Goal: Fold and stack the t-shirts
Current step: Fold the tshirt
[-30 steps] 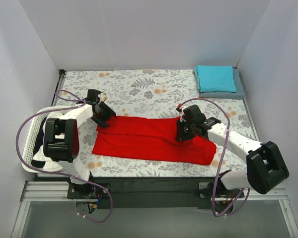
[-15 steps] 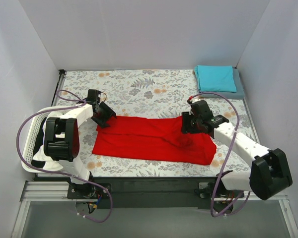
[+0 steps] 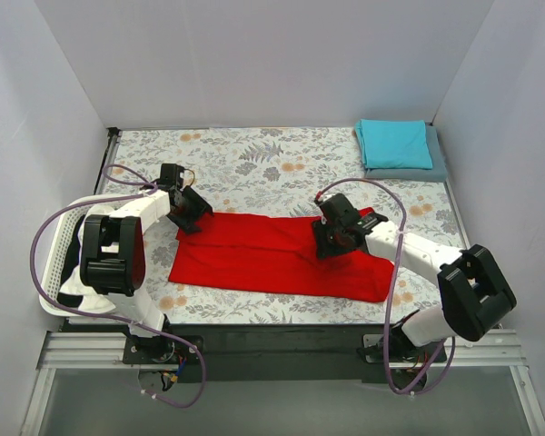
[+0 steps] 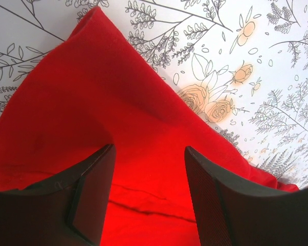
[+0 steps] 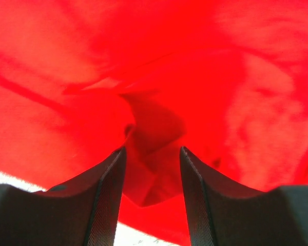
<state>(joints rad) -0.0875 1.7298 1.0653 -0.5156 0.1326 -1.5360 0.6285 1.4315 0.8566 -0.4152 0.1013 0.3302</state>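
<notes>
Red soft cloth t-shirt [image 3: 254, 254] lies spread across the near floral tabletop [image 3: 254, 159]. The left hand [image 4: 149, 151] sits open and empty over its far-left corner. The right hand [image 5: 153, 149] straddles a pucker of cloth, and whether it grips cannot be told. Both hands should pinch the edges evenly before folding.

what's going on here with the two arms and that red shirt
Two robot arms are working on a red t-shirt laid flat across the floral table. The left gripper sits open over the shirt's far left corner. The right gripper is down on the shirt's right half, fingers apart with a pucker of cloth between them. A folded teal t-shirt rests on a grey-blue t-shirt in the far right corner.
</notes>
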